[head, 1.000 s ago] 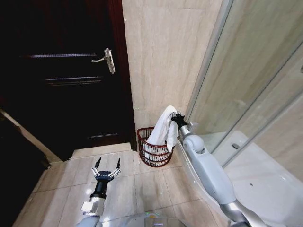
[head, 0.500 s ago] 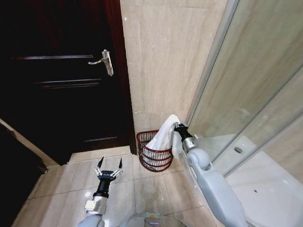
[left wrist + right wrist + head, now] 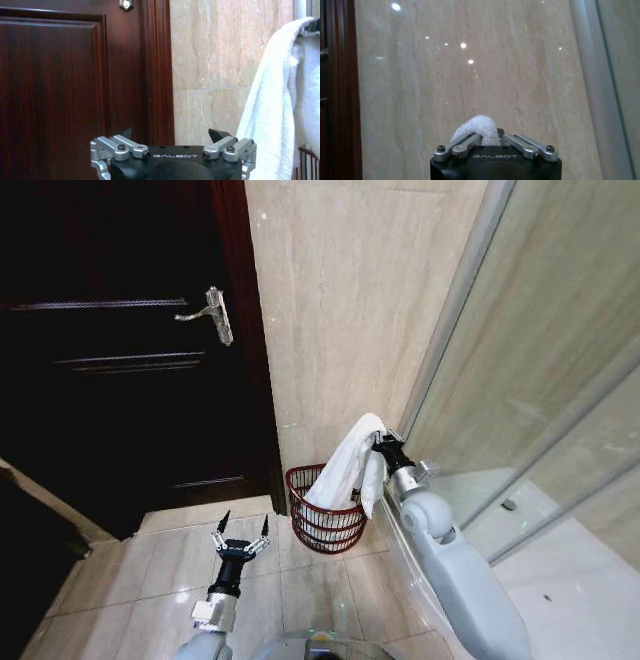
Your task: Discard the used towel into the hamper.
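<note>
Right end effector clamps the towel over the hamper; next: release; left end effector idles spread apart

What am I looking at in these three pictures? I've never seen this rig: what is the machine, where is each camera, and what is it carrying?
This is a wheeled robot with two arms, in a tiled bathroom beside a dark wooden door and a glass shower wall. The wide picture comes from a camera on its head, looking down. The other two come from cameras on each wrist, looking out past that arm's fingers. The right gripper is shut on a white towel, which hangs from it with its lower end inside the hamper, a reddish-brown basket standing on the floor against the wall. In the right wrist view the towel bulges out between the closed fingers. The left gripper is open, holds nothing and sits low over the floor tiles.
</note>
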Controlling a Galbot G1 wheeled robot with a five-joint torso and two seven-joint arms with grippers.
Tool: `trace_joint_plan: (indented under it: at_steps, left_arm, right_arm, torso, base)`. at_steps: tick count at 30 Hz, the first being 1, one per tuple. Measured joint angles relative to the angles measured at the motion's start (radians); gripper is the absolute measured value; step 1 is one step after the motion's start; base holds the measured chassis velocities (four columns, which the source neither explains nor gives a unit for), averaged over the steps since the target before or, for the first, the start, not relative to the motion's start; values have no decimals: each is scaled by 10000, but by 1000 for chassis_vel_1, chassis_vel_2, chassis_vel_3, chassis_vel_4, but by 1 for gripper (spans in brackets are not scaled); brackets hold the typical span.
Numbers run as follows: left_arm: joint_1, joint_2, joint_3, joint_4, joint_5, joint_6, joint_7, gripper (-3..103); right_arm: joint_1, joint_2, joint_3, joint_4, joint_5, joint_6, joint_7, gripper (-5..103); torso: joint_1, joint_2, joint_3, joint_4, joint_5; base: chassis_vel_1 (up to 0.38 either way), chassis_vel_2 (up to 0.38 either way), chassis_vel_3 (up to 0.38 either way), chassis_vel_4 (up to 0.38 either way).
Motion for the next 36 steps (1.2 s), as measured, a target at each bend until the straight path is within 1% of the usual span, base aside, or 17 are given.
trace_joint_plan:
  at_steps: [5,9,14,15,17,18,21,22,25,26,31,36]
  left_arm:
    - [-5,22,189,-2,118,32,-124,100]
    - [-10,22,305,-40,223,78,-220,100]
    - [5,15,298,-59,289,95,-250,100]
    - [19,7,290,-79,296,98,-265,100]
    - [39,1,267,-105,300,112,-293,100]
    - [39,1,267,-105,300,112,-293,100]
    - [41,17,182,-189,293,194,-348,100]
    - [41,17,182,-189,293,194,-348,100]
    - [-53,34,136,-203,265,331,-469,100]
    - [-92,37,126,-203,250,371,-480,100]
    - [-159,108,91,-206,140,494,-477,100]
    - [-219,170,-1,-230,-122,658,-433,100]
  right_arm:
    - [320,-28,-208,147,-2,-181,161,4]
    - [945,-29,-527,151,185,-281,342,4]
    - [1394,147,-708,-189,288,-215,389,4]
    - [1454,261,-775,-511,330,-69,378,4]
    - [1347,507,-846,-1066,361,172,303,4]
    - [1347,507,-846,-1066,361,172,303,4]
    - [760,880,-848,-1766,309,629,3,4]
    - [760,880,-848,-1766,309,629,3,4]
    - [301,1123,-737,-2317,154,972,-232,4]
    - [217,1160,-685,-2473,105,1052,-279,4]
    - [60,1172,-606,-2955,138,1134,-306,4]
    - [-65,1116,-667,-3537,580,1174,2,4]
  torso:
    - [0,4,1,1,-1]
    - [-1,6,2,1,-2]
    - [0,9,3,1,-2]
    - [1,9,4,2,-3]
    - [3,9,6,4,-1]
    - [3,9,6,4,-1]
    - [3,10,6,-1,1]
    - [3,10,6,-1,1]
    - [2,12,6,-1,-1]
    - [3,12,6,2,-1]
    - [3,13,7,0,-2]
    - [3,13,7,1,0]
  base:
    - [0,0,0,0]
    - [0,0,0,0]
    - [0,0,0,0]
    - [0,0,0,0]
    - [0,0,0,0]
    - [0,0,0,0]
    - [0,0,0,0]
    - [0,0,0,0]
    - [0,0,0,0]
    - [0,0,0,0]
    - [0,0,0,0]
    - [0,0,0,0]
